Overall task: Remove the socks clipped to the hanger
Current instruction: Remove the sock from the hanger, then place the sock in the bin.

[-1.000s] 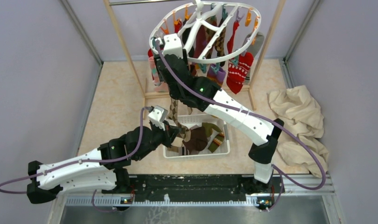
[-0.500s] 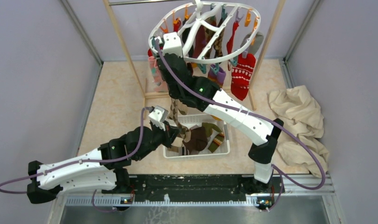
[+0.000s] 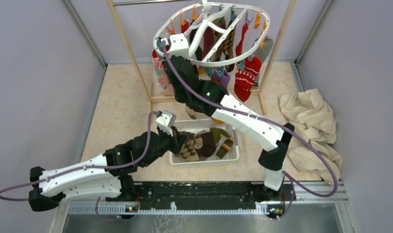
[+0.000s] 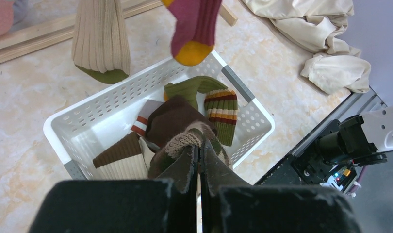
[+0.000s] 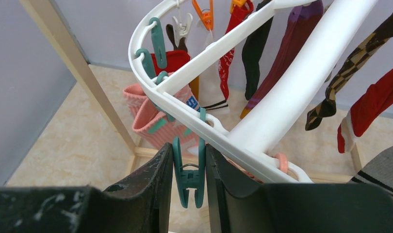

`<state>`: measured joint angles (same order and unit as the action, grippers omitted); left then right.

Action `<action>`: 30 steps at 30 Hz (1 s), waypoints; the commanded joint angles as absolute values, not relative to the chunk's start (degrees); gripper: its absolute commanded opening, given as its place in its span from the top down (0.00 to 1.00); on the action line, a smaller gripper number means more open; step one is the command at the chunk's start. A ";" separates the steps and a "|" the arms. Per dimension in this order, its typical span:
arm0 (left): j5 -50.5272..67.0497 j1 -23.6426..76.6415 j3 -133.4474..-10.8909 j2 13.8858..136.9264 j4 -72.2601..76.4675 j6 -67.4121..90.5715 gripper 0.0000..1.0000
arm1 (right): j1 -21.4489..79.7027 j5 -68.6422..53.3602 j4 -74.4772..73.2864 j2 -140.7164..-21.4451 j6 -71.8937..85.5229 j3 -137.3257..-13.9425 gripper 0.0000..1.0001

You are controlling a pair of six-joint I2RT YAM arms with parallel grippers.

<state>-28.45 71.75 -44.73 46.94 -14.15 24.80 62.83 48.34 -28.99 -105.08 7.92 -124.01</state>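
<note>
Socks (image 3: pixel 243 77) on oval plastic hanger (image 5: pixel 291 92)

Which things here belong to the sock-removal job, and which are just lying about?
Job: hanger, clipped socks, teal clip pinched by right gripper, argyle sock in left gripper, white basket.
Lying about: cream cloth.

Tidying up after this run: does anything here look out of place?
Only the crumpled cream cloth, lying in a heap right of the white basket, looks stray. Nothing seems spilled or broken.
</note>
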 commanded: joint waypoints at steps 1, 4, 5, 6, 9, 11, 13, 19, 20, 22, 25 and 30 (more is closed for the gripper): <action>-27.87 72.16 -44.47 47.60 -12.48 25.05 1.00 | 63.24 47.82 -26.29 -102.17 7.25 -121.74 0.79; -27.93 72.16 -44.54 48.49 -11.67 24.75 1.00 | 63.23 47.28 -25.07 -100.46 7.53 -118.57 0.78; -28.07 72.16 -44.56 48.90 -11.36 24.58 1.00 | 63.15 47.03 -24.80 -99.89 7.74 -117.50 0.77; -28.18 72.15 -44.56 49.31 -11.01 24.39 1.00 | 63.11 46.81 -24.64 -99.37 8.02 -116.65 0.77; -28.66 72.16 -44.50 50.81 -9.66 23.86 1.00 | 62.65 45.60 -24.37 -97.41 9.32 -113.79 0.74; -29.13 72.16 -44.32 51.92 -8.59 23.46 1.00 | 61.96 44.36 -24.10 -95.90 10.34 -111.70 0.68; -29.49 72.16 -44.06 53.41 -7.42 22.98 1.00 | 61.50 43.35 -24.09 -94.64 11.07 -109.96 0.66; -30.67 72.03 -44.17 57.71 -6.04 22.57 0.99 | 60.77 41.20 -23.97 -90.80 11.74 -106.34 0.53; -31.01 72.02 -44.13 58.39 -5.84 22.66 0.99 | 60.62 40.79 -24.00 -90.08 11.94 -105.81 0.51; -31.55 71.94 -44.13 59.79 -5.78 22.91 0.98 | 60.33 39.64 -24.31 -88.81 12.37 -104.80 0.47; -31.64 71.43 -44.17 61.77 -5.58 23.31 0.97 | 60.12 38.15 -24.59 -86.59 12.82 -102.98 0.46; -30.18 69.58 -43.35 64.29 -4.80 24.21 0.85 | 59.94 35.33 -26.39 -83.13 13.93 -100.30 0.42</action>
